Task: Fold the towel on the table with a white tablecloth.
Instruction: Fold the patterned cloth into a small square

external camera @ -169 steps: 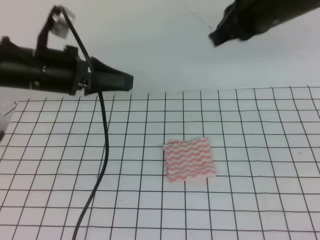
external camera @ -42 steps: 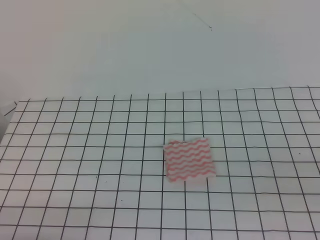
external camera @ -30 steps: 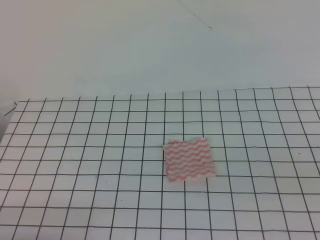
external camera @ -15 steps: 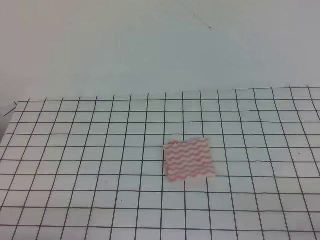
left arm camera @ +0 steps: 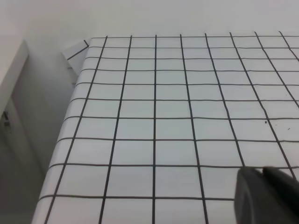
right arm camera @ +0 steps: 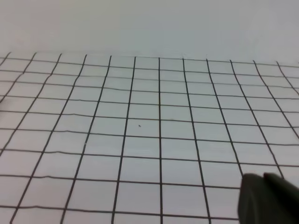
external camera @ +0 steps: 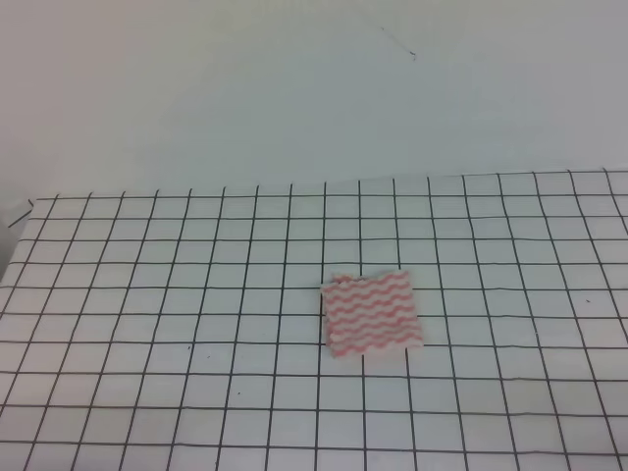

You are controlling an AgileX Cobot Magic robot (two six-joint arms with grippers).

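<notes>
The towel (external camera: 372, 313), with pink-red and white wavy stripes, lies flat as a small, roughly square piece near the middle of the table with a white tablecloth (external camera: 147, 294). Neither arm shows in the exterior high view. The left wrist view has only gridded cloth and my left gripper (left arm camera: 264, 176), a dark tip at the lower right, fingers together with nothing between them. My right gripper (right arm camera: 264, 181) looks the same in the right wrist view, shut and empty over bare grid. Neither wrist view shows the towel.
A plain pale wall (external camera: 294, 88) rises behind the table's far edge. In the left wrist view the tablecloth's left edge (left arm camera: 63, 133) drops off beside a white panel (left arm camera: 11, 70).
Both arms, which hung over the back of the table 5.6 s ago, have left the exterior high view. The towel has not moved over the last second.
</notes>
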